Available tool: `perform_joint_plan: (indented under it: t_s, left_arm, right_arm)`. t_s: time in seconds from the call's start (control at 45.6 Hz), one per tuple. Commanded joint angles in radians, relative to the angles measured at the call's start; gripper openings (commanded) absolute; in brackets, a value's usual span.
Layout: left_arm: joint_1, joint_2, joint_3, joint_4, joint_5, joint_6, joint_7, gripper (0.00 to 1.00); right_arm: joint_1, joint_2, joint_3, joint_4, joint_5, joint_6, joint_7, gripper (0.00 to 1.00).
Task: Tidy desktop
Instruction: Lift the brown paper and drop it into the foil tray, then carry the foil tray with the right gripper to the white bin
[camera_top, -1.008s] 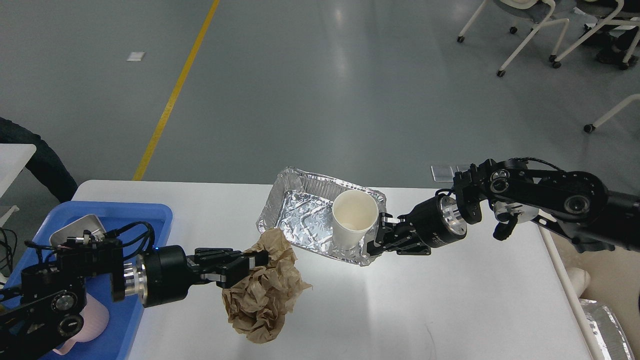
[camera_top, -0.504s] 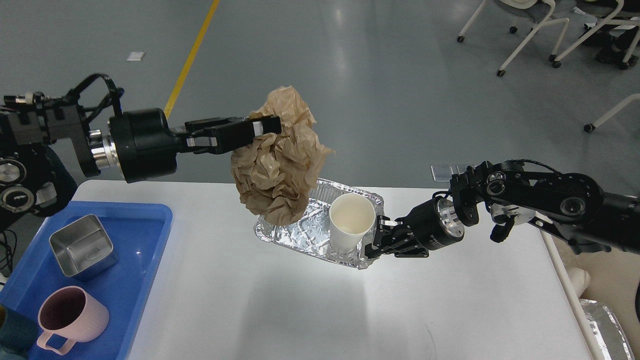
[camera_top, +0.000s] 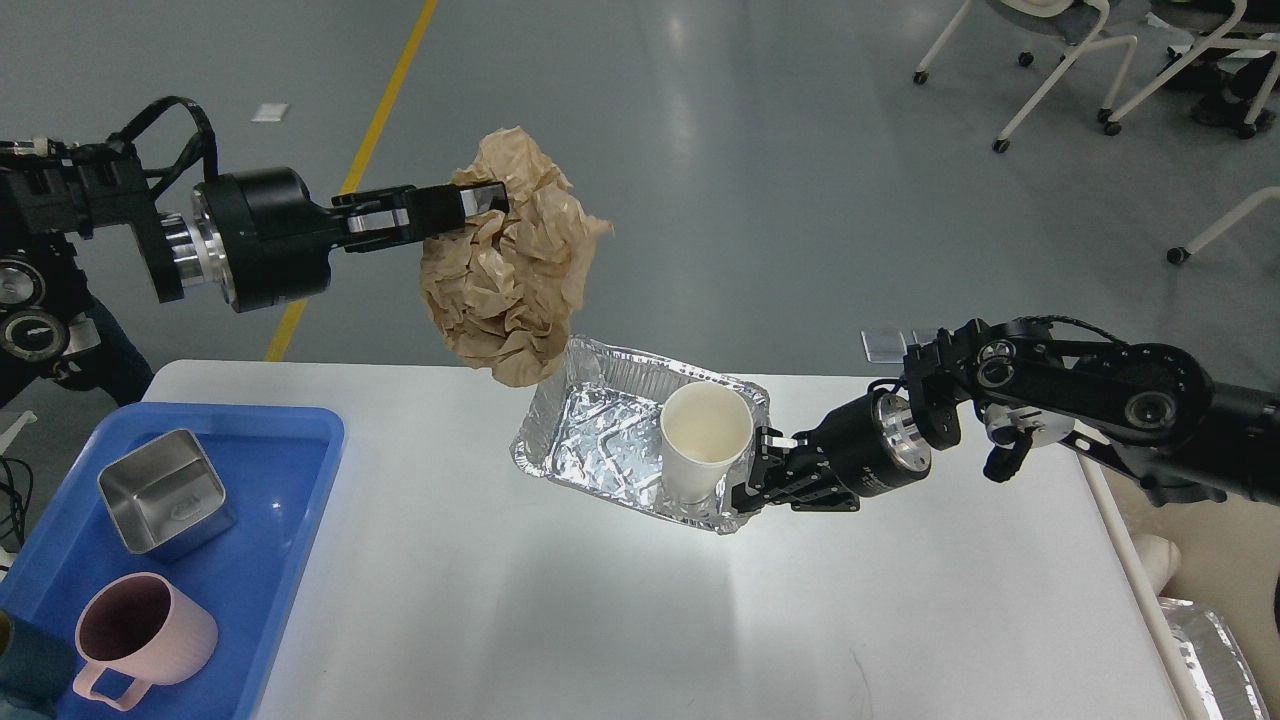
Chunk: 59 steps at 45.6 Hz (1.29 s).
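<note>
Left gripper pinching a big ball of crumpled brown paper, fingers closed tight on its top edge; holding it up in the air at about 11 o'clock, above the far edge of the white desktop; paper hanging just over the far left corner of the foil tray, not touching it. Right gripper reaching in from 3 o'clock, fingers clamped on the near right rim of the foil tray; sitting just beside the white paper cup; cup standing upright inside the tray at its right end. Foil tray held up in the air above the middle of the desktop, toward the far side. Desktop filling the lower half of the view, wide and white. Blue tray lying at 8 o'clock on the left end of the desktop, holding a square metal dish and a pink mug. Office chairs standing far off at 1 o'clock on the grey floor.
</note>
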Motion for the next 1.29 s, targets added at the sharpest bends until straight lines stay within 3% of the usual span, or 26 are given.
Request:
perform_joint_plan:
  t_s: [0.0,0.285,0.416,0.46,0.482,0.504,0.679,0.789,1.03,1.271]
  left_arm:
    - [0.013,-0.032,0.056,0.06,0.008,0.011,0.001,0.05]
    - [0.024,-0.151,0.119,0.172,0.045,0.028,0.007,0.08]
    - [0.039,-0.211,0.142,0.209,0.068,0.034,0.007,0.16]
    - [0.044,-0.219,0.146,0.214,0.068,0.034,0.007,0.26]
    - [0.047,-0.223,0.149,0.22,0.068,0.034,0.008,0.42]
    - [0.051,-0.225,0.151,0.224,0.068,0.036,0.007,0.49]
    - [0.064,-0.295,0.152,0.252,0.068,0.039,0.008,0.62]
    - [0.071,-0.306,0.149,0.252,0.067,0.048,0.007,0.92]
    - [0.076,-0.317,0.114,0.252,0.025,0.122,0.007,0.97]
    - [0.126,-0.291,-0.084,0.278,-0.274,0.206,0.005,0.97]
  right_arm:
    - [0.002,0.002,-0.001,0.0,-0.001,0.0,0.0,0.0]
    - [-0.001,-0.004,0.002,0.0,0.0,0.0,0.0,0.0]
    - [-0.003,-0.006,0.003,0.0,0.0,0.0,0.0,0.0]
    - [-0.003,-0.006,0.003,0.002,0.0,0.0,0.0,0.0]
    - [-0.003,-0.009,0.003,0.005,0.0,0.0,0.0,0.0]
    - [-0.003,-0.012,0.005,0.006,0.0,0.0,0.0,0.0]
    - [-0.001,-0.02,0.005,0.012,0.0,0.0,0.0,0.0]
    - [-0.003,-0.026,0.009,0.017,0.0,0.0,0.0,0.0]
    - [-0.016,-0.031,0.035,0.018,0.0,0.0,0.0,0.0]
    - [-0.082,-0.069,0.14,0.009,-0.001,-0.001,0.0,0.0]
